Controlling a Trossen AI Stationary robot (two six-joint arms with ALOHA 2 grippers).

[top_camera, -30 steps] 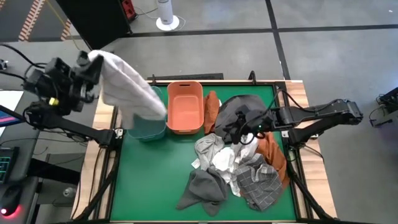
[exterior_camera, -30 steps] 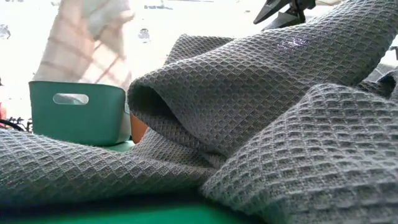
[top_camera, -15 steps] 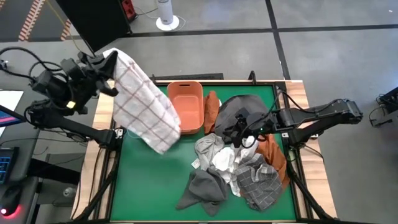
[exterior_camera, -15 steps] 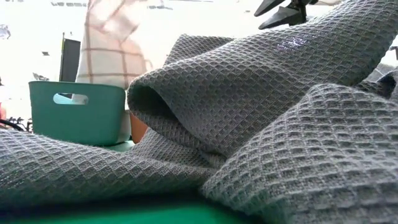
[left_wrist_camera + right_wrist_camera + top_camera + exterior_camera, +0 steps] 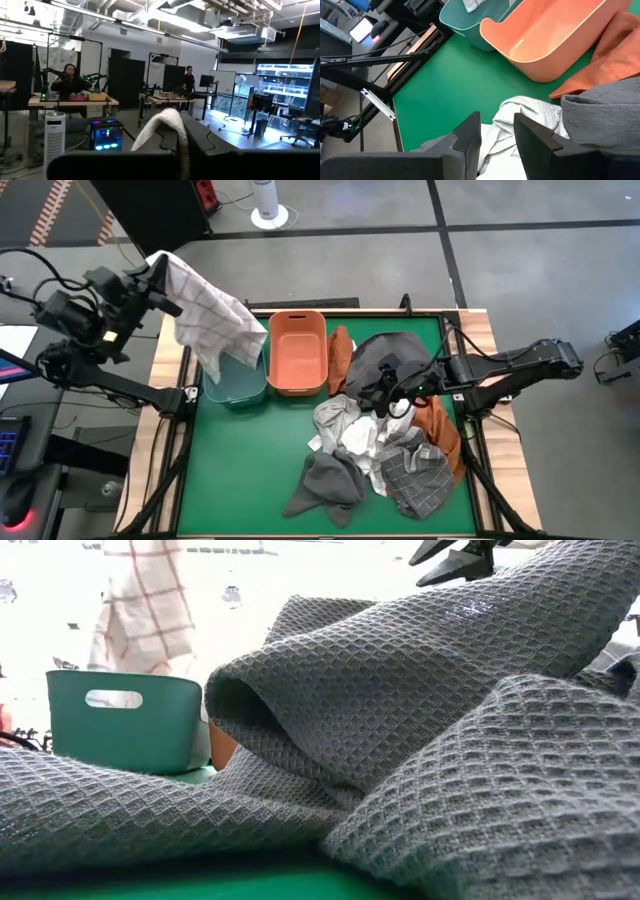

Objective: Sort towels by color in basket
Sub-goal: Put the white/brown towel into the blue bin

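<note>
1. Left gripper (image 5: 150, 275) jaws clamp the checked towel (image 5: 205, 315), hanging over the teal basket (image 5: 235, 385).
2. Release off-centre and your towel drapes that basket's rim.
3. Right gripper (image 5: 495, 132), jaws narrowly apart, empty, far from that basket.

towel pile (image 5: 385, 430) right of baskets (image 5: 298, 352)

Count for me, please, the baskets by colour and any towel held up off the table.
teal basket: 1
orange basket: 1
white checked towel, hanging from the left end effector over the teal basket: 1
Total: 3
The towel pile under the right end effector overlaps too much to count.
</note>
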